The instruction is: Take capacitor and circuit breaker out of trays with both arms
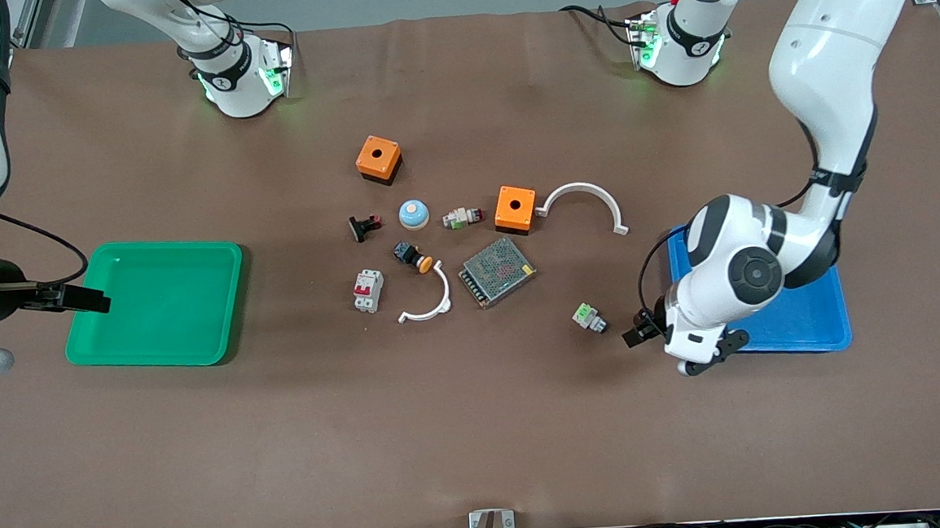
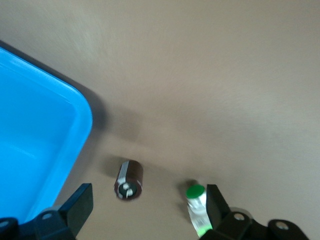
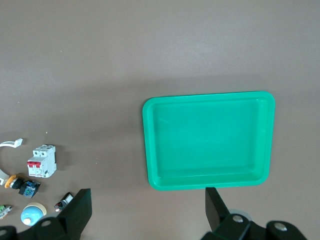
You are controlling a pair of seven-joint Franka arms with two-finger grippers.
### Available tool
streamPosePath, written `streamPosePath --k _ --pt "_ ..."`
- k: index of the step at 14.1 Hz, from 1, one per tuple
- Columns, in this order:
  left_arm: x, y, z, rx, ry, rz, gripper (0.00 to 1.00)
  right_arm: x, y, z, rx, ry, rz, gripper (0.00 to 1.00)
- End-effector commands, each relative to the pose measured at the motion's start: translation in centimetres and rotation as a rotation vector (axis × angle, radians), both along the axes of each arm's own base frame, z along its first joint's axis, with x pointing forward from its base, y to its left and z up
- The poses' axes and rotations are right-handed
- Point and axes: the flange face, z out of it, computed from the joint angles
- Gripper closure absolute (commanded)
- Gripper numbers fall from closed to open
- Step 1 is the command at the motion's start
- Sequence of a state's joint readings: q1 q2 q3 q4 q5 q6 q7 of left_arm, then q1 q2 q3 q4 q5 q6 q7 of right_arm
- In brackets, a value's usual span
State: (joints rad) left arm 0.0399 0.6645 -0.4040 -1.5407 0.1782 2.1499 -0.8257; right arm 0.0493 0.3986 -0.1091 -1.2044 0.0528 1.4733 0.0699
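The capacitor, a tiny dark cylinder with light dots on its end, lies on the brown table beside the blue tray. My left gripper is open low over it, and the capacitor lies between the two fingers without touching them. In the front view the left gripper hides the capacitor. The breaker, a light-grey block with red levers, stands in the middle group of parts; it also shows in the right wrist view. My right gripper is open and empty over the green tray's edge at the right arm's end.
A white-and-green connector lies close to the left gripper, next to one finger. Around the breaker lie two orange boxes, a metal power supply, two white arcs, an orange-capped button and a blue dome.
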Motion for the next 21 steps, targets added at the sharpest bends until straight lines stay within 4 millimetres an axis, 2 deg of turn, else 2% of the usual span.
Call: streamPosePath --k 1,2,4,6,7,9,12,13,16,18,21 --pt "1.2 -0.1 5.9 0.034 -0.012 -0.018 0.00 -1.0 -0.1 1.1 0.006 0.009 0.014 0.00" --pt "1.3 0.1 7.6 0.039 -0.016 -0.055 0.00 -1.0 0.2 1.2 -0.004 0.008 0.024 0.00" --pt "1.3 1.8 10.2 0.054 -0.028 -0.132 0.00 -1.0 1.0 1.1 -0.053 0.009 0.047 0.00" --pt "0.9 2.6 13.6 0.076 -0.069 -0.213 0.00 -1.4 -0.3 0.5 -0.026 0.009 0.022 0.00" --pt "0.9 4.1 15.2 0.097 -0.084 -0.223 0.00 -1.9 -1.2 0.6 -0.007 -0.001 0.005 0.00" --pt "0.6 8.2 19.4 0.129 -0.121 -0.228 0.00 -3.3 -1.6 0.6 0.002 -0.028 0.004 0.00" --pt "-1.0 13.2 23.5 0.165 -0.092 -0.277 0.00 -5.6 -1.9 0.9 -0.001 -0.060 0.035 0.00" --pt "-1.4 14.7 24.7 0.174 -0.090 -0.285 0.00 -6.0 -1.9 1.3 -0.002 -0.063 0.036 0.00" --pt "-3.3 17.7 29.9 0.212 -0.145 -0.391 0.00 -7.7 -1.9 2.7 0.004 -0.072 0.054 0.00" --pt "-5.0 18.6 32.2 0.218 -0.128 -0.429 0.00 -9.2 -2.3 3.7 0.007 -0.080 0.062 0.00" --pt "-8.3 17.6 35.5 0.211 -0.092 -0.493 0.00 -11.1 -2.6 5.3 0.012 -0.081 0.057 0.00"
